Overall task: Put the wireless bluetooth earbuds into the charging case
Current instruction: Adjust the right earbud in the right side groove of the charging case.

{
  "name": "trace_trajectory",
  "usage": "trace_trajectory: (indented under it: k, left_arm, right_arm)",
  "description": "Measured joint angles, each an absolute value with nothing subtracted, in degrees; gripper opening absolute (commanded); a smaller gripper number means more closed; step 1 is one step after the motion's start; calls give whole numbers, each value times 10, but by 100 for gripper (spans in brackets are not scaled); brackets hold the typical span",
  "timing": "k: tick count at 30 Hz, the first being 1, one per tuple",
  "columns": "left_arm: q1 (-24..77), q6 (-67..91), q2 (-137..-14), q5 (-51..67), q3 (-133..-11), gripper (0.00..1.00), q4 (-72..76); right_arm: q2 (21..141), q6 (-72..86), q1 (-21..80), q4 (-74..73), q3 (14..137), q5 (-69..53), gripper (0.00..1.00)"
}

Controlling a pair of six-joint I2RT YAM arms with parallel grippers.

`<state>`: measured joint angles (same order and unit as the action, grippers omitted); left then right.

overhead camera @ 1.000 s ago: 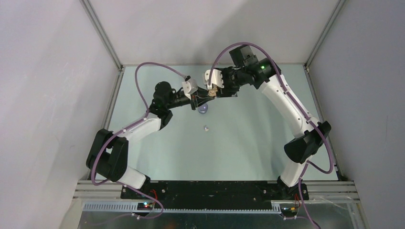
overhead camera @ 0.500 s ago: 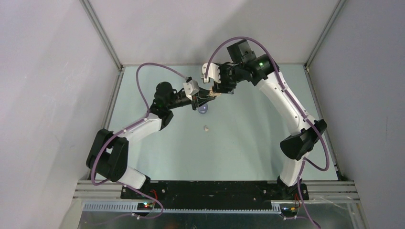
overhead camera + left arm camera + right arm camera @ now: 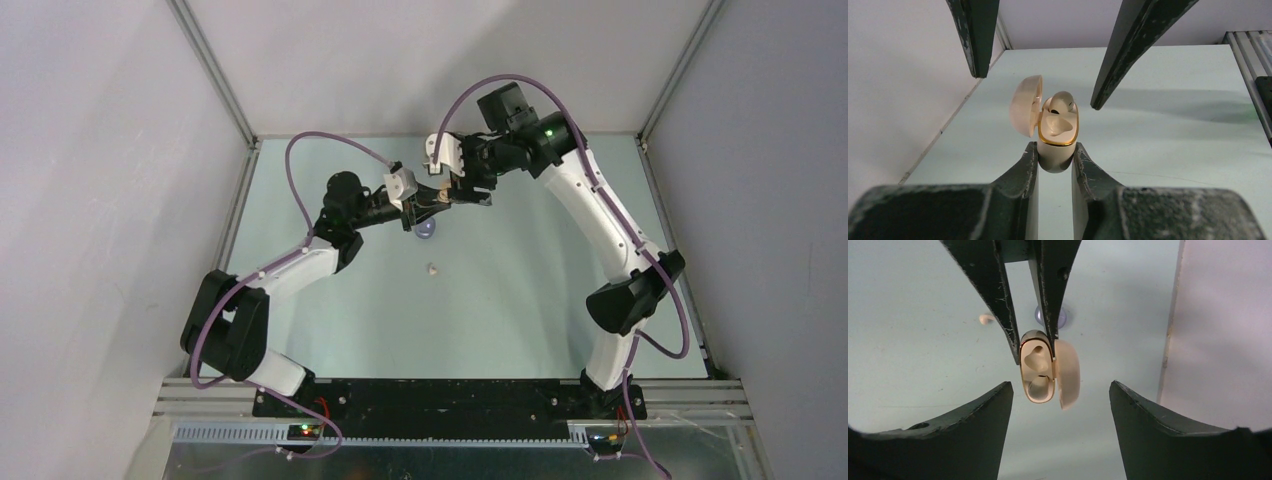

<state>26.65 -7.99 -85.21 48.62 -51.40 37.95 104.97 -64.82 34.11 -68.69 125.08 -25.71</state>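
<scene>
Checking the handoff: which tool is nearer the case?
Left. The left tool is shut on the base of the case. The right tool is open opposite it, its fingers flanking the case's open end without touching.

The charging case [image 3: 1056,154] is glossy cream plastic trimmed with shiny gold.

The right claw [image 3: 1060,386] has drawn back from the charging case [image 3: 1057,135] and spread its jaws wider.
</scene>
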Motion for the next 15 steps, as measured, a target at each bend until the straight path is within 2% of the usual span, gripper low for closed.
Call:
trace_trajectory:
  k: [9, 13, 15]
  left_arm:
    - [266, -75, -852, 485, -514, 0, 380]
    - [259, -59, -852, 482, -514, 0, 380]
    - [248, -42, -852, 482, -514, 0, 381]
  right_arm:
    - [1035, -601, 305, -722, 1286, -298, 80]
    - [1022, -522, 255, -714, 1288, -340, 71]
    - [1014, -467, 219, -690, 1276, -366, 61]
